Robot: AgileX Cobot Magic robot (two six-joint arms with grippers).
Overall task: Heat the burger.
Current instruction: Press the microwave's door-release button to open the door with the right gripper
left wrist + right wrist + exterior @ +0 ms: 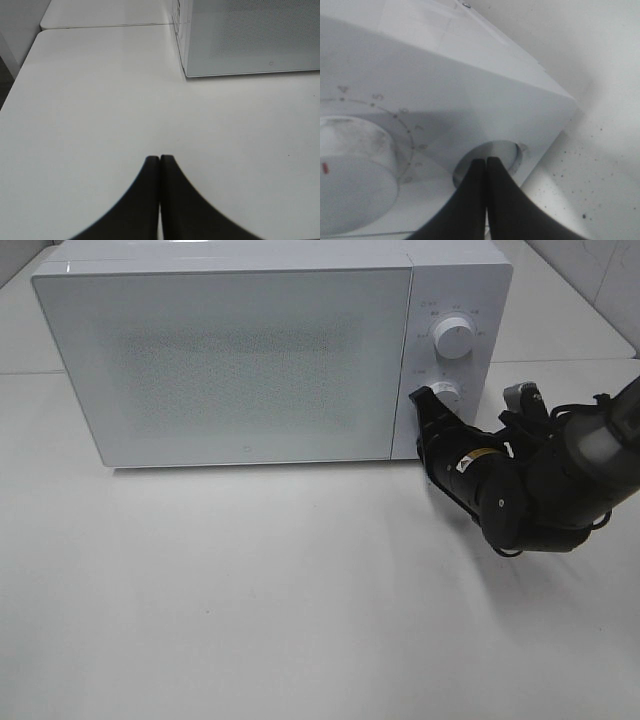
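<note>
My right tool (424,400) is pinched narrow, fingers pressed together with nothing between them. Its tips are at the lower knob (449,392) of the microwave (300,258), just under the upper knob (454,339). My left tool (160,158) is likewise closed tight on nothing, hovering over the white table (90,100) near the microwave's front corner. The microwave door (230,360) is closed and frosted. The burger shows in none of my views, so I cannot tell where it is.
</note>
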